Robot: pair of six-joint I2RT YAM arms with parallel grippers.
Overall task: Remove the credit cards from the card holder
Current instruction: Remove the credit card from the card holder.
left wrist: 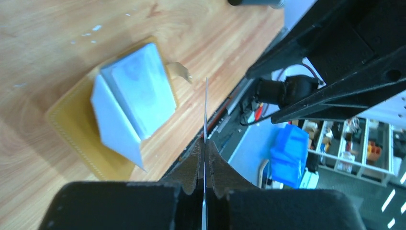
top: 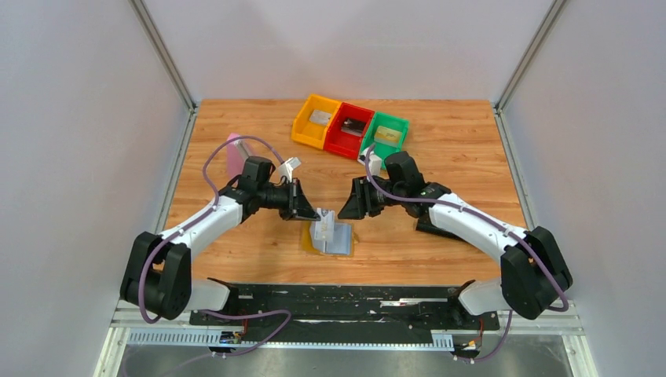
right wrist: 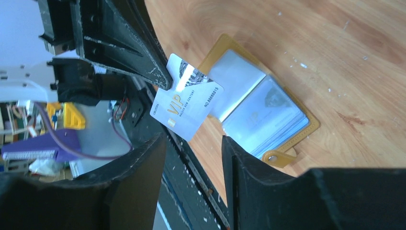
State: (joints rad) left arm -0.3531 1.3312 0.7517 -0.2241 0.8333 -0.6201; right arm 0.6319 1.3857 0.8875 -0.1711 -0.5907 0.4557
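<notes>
1. The left gripper (top: pixel 309 210) is clamped tight on a silver-white rectangular plastic card (right wrist: pixel 186 103), held above the table.
2. The right gripper (right wrist: pixel 194 143) is parted and empty, just right of the card.
3. The open mustard-tan bifold card holder (top: pixel 330 238) lies near-centre on the wooden table (top: pixel 440 141).

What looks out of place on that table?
The card holder lies open, its pale inner sleeves sticking up instead of lying flat. The left pincer holds a silver card in the air beside it.

Gold "VIP" shows on the silver-grey credit card (right wrist: pixel 186 98), with a tiny line of capitals beneath it too small to read, and along its edge a number, possibly "NO.86888815".
</notes>
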